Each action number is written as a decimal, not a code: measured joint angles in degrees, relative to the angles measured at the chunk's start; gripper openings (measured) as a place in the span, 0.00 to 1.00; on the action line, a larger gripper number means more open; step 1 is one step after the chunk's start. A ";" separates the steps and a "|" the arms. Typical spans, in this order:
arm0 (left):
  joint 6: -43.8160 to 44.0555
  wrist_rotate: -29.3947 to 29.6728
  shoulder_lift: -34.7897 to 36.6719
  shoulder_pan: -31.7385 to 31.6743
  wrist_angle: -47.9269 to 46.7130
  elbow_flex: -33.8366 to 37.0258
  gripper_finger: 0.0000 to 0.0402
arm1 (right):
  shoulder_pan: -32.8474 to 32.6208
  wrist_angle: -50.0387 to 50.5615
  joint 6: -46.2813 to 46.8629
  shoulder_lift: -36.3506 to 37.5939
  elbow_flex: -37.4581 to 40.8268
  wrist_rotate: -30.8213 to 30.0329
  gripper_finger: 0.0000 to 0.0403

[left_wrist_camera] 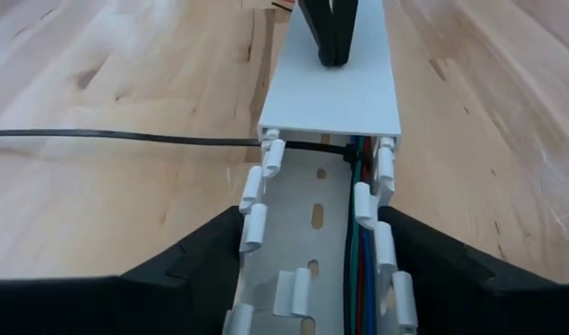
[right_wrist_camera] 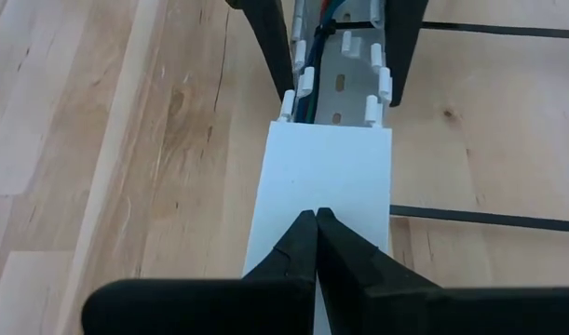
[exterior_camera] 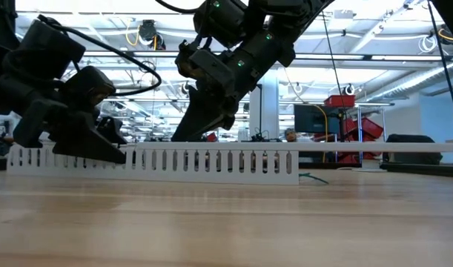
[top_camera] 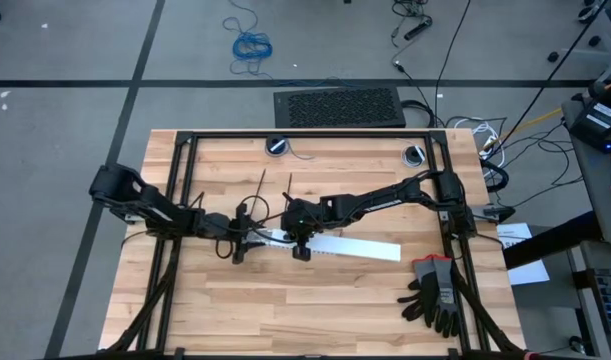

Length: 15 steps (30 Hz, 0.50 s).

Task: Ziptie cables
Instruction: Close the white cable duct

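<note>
A white slotted duct lies on the wooden table, its lid covering all but the left end. The cables, blue, green and red, run along the open trough. One black ziptie crosses the trough at the lid's edge, its tail lying over the table. A second ziptie lies farther along. My left gripper straddles the duct's open end. My right gripper is shut, its tips on the lid. My left gripper has the duct's open end between its two fingers, one finger against each slotted side wall. It comes in low from the table's left, pointing along the duct, which stays flat on the table. My right gripper presses its shut fingertips on the lid's top, near the lid's left end. It slants down from the right.
Black gloves lie at the near right. The black frame rails run round the table's edges, with two round fittings at the far edge. Bare wood lies open in front of the duct.
</note>
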<state>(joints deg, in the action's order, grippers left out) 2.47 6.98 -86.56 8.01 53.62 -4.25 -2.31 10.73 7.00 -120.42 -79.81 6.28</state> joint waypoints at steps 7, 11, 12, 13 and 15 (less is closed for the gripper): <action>2.66 -0.02 -4.48 0.33 5.18 0.09 0.58 | 0.02 -0.03 -1.69 0.26 0.10 1.63 0.00; 3.22 -0.73 -6.78 0.61 7.07 -0.64 0.58 | 0.39 0.53 -1.79 0.24 -0.09 3.39 0.00; 3.22 -0.78 -7.33 0.82 7.12 -1.03 0.58 | 0.39 0.58 -1.81 0.24 -0.07 3.48 0.00; 3.26 -0.89 -7.89 1.09 7.15 -1.53 0.58 | 0.44 0.41 -1.90 0.24 -0.05 3.54 0.00; 3.50 -1.12 -8.88 1.77 7.14 -2.59 0.58 | 0.78 -0.50 -1.90 0.20 -0.02 4.04 0.00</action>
<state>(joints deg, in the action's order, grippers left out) 5.98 5.86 -95.45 9.78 60.76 -6.84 -1.53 10.23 5.10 -120.22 -79.83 10.32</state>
